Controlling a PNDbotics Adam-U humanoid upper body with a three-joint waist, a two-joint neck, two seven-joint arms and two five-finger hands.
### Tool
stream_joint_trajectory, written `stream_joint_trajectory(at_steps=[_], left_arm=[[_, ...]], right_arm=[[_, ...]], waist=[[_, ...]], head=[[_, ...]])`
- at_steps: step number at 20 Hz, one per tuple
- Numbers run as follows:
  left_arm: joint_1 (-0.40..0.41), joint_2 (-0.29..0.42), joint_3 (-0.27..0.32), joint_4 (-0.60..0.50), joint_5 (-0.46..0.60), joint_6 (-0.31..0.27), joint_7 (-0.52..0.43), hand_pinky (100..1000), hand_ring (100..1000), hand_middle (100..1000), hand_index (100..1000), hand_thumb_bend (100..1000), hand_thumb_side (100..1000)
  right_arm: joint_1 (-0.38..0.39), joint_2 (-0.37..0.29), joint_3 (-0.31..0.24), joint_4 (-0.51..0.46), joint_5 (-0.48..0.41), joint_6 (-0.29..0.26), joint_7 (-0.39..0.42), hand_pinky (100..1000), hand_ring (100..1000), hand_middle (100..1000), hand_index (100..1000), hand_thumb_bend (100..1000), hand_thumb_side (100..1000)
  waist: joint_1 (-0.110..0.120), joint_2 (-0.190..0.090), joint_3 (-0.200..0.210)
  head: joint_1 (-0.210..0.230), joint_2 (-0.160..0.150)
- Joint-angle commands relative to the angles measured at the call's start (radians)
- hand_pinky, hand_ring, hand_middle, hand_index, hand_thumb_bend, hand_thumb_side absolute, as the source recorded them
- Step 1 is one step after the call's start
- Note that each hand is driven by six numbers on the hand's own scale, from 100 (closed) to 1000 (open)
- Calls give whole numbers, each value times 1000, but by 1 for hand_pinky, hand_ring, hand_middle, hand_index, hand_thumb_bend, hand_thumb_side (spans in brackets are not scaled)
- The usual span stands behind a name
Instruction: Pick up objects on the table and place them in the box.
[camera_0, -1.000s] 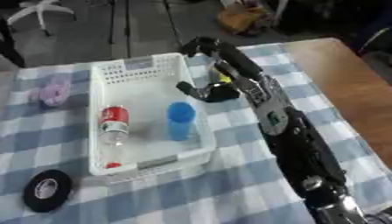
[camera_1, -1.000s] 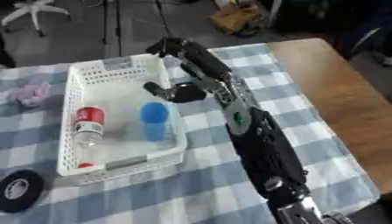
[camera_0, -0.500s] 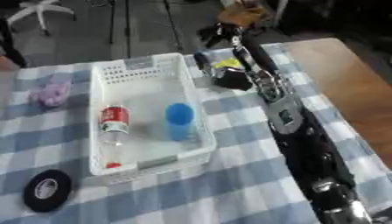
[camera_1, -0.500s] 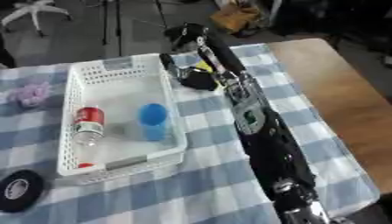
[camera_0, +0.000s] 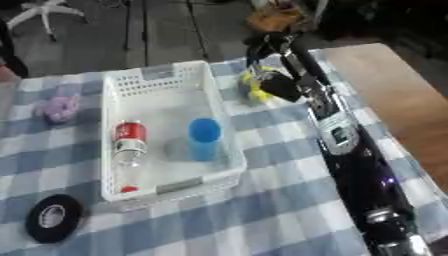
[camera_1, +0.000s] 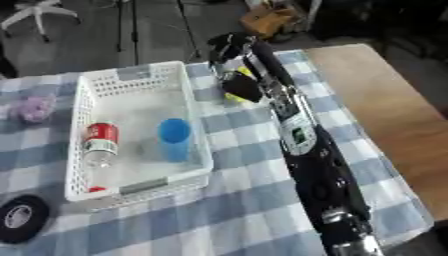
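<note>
You had the right hand (camera_0: 269, 65) stretched far across the checked tablecloth (camera_0: 262, 210), just beyond the far right corner of the white basket (camera_0: 219, 150). It hovered over a small yellow object (camera_0: 254, 90) lying on the cloth beside the basket; whether the fingers were closed on it or merely above it, you could not tell. Inside the basket lay a clear bottle (camera_0: 129, 142) with a red label and a blue cup (camera_0: 205, 137) standing upright. A purple object (camera_0: 58, 107) sat left of the basket, a black tape roll (camera_0: 52, 217) near its front left corner
</note>
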Motion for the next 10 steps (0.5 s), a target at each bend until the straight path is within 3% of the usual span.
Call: stream_joint_trajectory(at_steps=[1,10], left_arm=[[-7,24,9,-10,2,0,2,436,959,880,855,532,946],[-9,25,9,-12,2,0,2,436,959,880,855,534,945]], right_arm=[[-9,-25,-12,-10,-14,14,2,647,577,615,787,100,642],[-3,-25,-16,-12,-18,32,3,642,572,611,782,100,647]], waist=[[-3,-90,-1],[-3,-91,2]], head=[[4,-5],[4,-11]])
